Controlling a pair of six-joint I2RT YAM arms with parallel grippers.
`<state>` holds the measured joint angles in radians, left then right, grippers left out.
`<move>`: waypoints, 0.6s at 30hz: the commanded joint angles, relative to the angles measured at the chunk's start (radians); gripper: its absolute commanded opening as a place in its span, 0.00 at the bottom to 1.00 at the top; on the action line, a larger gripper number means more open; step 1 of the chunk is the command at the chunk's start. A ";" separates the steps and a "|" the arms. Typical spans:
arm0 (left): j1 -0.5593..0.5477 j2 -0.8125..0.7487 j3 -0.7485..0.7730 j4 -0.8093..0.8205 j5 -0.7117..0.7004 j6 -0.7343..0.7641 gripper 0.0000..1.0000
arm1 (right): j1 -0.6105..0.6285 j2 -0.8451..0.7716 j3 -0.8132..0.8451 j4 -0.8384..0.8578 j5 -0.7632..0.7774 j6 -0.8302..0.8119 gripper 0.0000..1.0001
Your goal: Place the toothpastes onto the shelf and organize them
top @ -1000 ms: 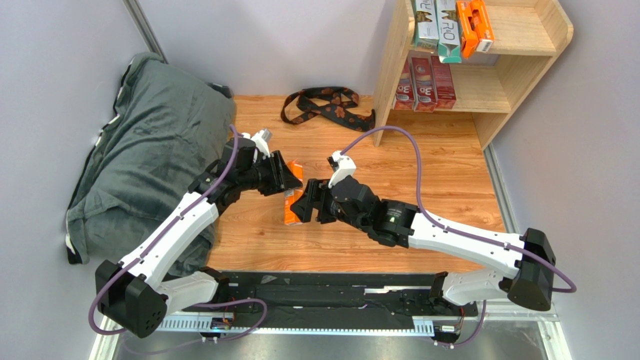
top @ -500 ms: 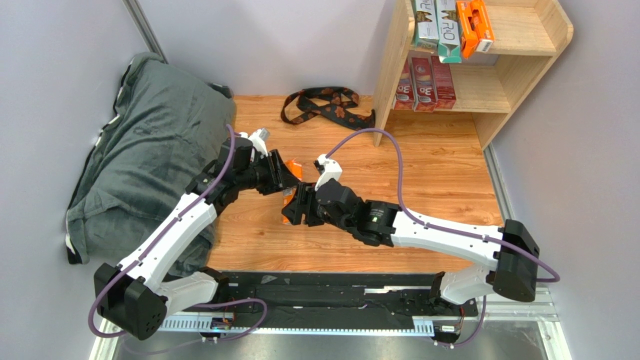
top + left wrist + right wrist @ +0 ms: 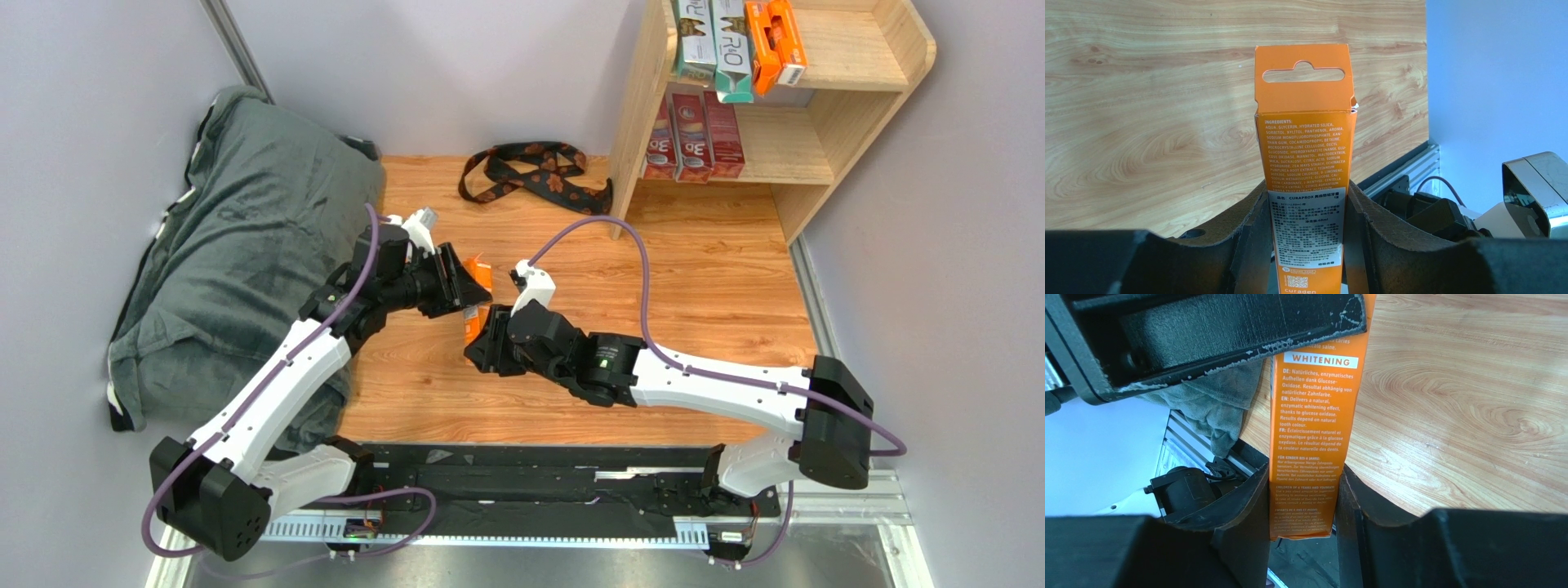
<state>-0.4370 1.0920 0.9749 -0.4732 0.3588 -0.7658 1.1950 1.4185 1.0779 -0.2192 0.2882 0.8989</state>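
Presently the small bright orange cardboard toothpaste box (image 3: 1305, 122) hangs over the wood-grain worktop (image 3: 711, 282). The left end effector (image 3: 1306, 205) is clamped on one end, and the right end effector (image 3: 1304, 478) appears clamped on the other. Likely light, hollow, crushable, glossy. Best pinched gently across the flat faces.

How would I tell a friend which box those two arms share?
Look at the middle of the wooden table, well away from the tall shelf. There the left gripper and right gripper both clamp one slim orange box. The other boxes all sit on the shelf.
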 commanded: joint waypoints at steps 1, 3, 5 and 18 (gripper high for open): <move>0.006 -0.029 0.001 0.035 0.016 -0.006 0.50 | 0.006 -0.056 -0.004 0.012 0.066 0.002 0.28; 0.007 -0.040 -0.001 0.035 0.011 0.002 0.56 | 0.005 -0.061 -0.004 0.009 0.072 0.000 0.28; 0.007 -0.059 0.002 0.031 0.009 0.026 0.68 | 0.005 -0.066 -0.003 0.000 0.080 -0.003 0.27; 0.007 -0.104 0.090 -0.111 -0.106 0.200 0.85 | -0.014 -0.118 -0.021 -0.097 0.146 -0.022 0.27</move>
<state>-0.4358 1.0172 1.0111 -0.5369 0.2920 -0.6472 1.1961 1.3647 1.0603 -0.2955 0.3595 0.8894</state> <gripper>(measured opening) 0.847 0.388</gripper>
